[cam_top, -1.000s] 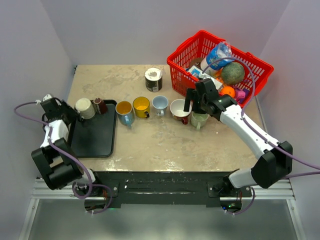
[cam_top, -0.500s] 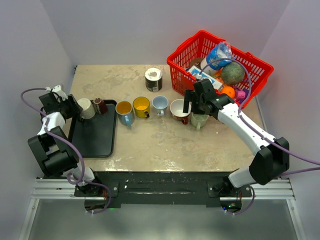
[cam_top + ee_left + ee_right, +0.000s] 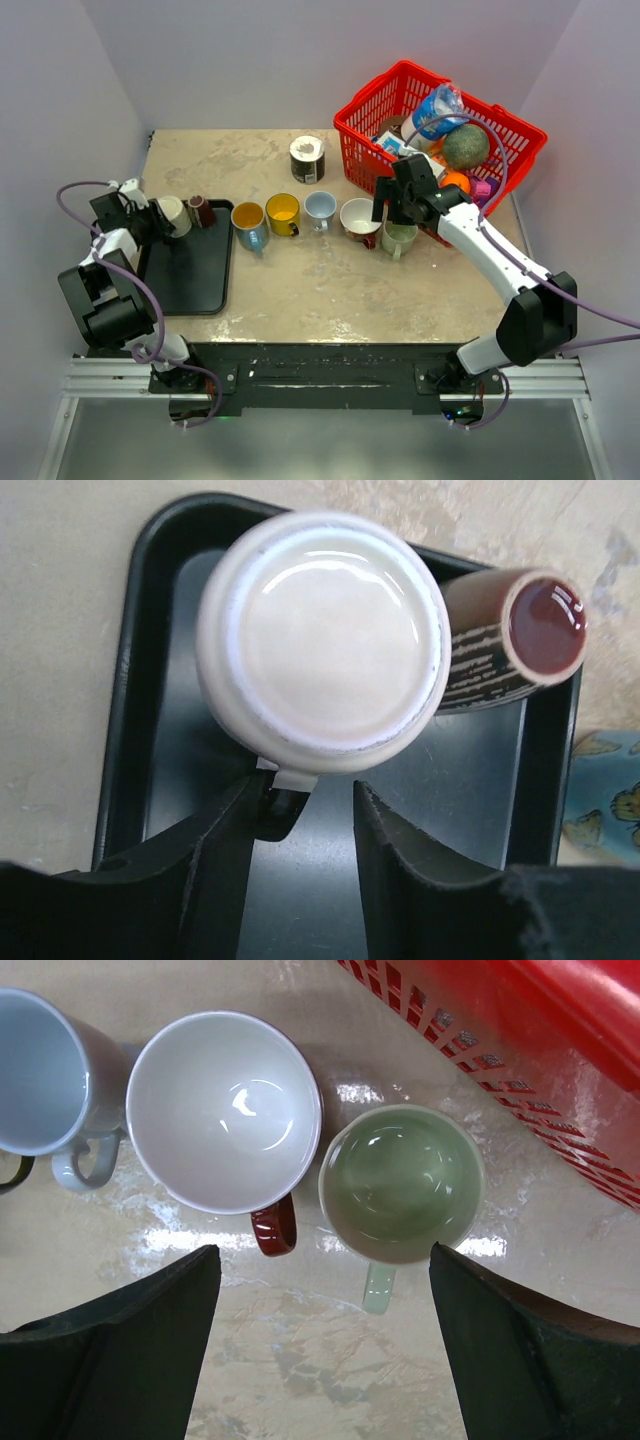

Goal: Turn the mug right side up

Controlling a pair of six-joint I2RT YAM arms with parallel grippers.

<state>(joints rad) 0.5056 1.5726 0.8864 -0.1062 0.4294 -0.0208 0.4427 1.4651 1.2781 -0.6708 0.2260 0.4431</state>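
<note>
One surface (image 3: 300, 290) carries everything, and most of what stands on it needs no work. A row runs across its middle from the blue patterned mug (image 3: 249, 222) to the green mug (image 3: 399, 238), and every cup in it is mouth up.

The black tray (image 3: 190, 285) lies along the left edge of the surface, and the job is there. In the tray's far left corner the white mug (image 3: 325, 640) sits upside down, its base ring facing up. A brown mug (image 3: 510, 640) stands upside down just beside it.

The turn itself is not yet begun. By my reading this is the grasp stage. The left tool (image 3: 305, 795) stands half narrowed, its fingers on either side of the mug's handle (image 3: 285, 780). The left finger is close against the handle and a gap shows at the right one, so nothing is clamped. Gripping, lifting, flipping and setting down all remain.

The right tool (image 3: 322, 1255) hangs wide and empty over the green mug.
</note>
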